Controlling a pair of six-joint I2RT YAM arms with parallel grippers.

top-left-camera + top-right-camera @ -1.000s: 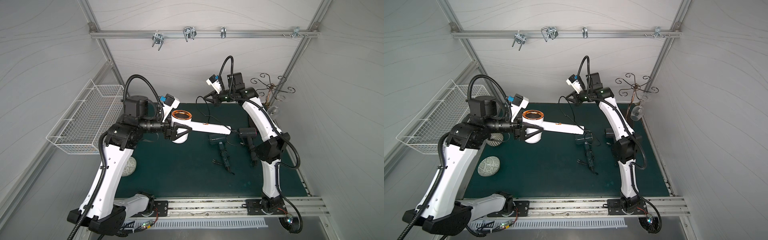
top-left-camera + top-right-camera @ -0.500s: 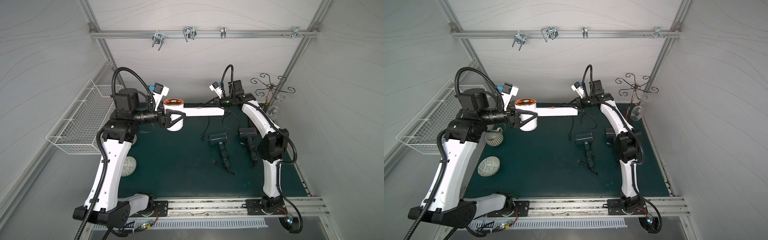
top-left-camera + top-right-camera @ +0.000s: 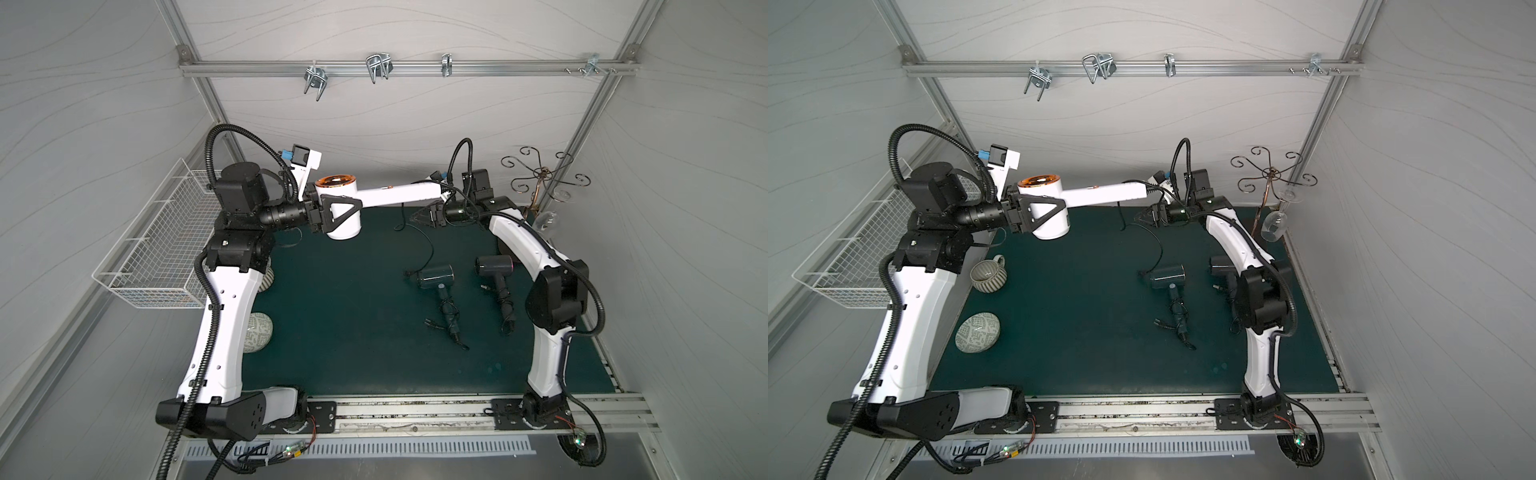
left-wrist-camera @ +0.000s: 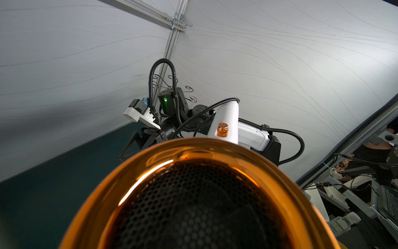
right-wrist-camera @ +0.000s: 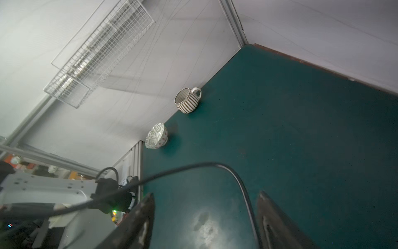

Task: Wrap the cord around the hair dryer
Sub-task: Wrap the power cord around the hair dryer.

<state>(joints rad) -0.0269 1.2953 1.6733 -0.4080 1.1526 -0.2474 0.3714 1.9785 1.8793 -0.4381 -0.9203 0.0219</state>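
Two right fingers (image 5: 142, 217) apart | cord (image 5: 193, 166) between them | left fingers (image 3: 340, 198) clamp dryer (image 3: 395, 194)

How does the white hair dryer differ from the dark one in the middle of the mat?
The white hair dryer has a copper end; the dark hair dryer is dark throughout. The left gripper holds the white one up; the dark one lies on the mat. The white one's cord trails loose; the dark one's bunches at its handle. Both are corded.

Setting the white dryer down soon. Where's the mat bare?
Bare: the middle of the mat, from bowl and mug across to the dark dryer, down to the front rail. Crowded: that dryer, the other dark dryer and the trailing cord, beside the right arm.
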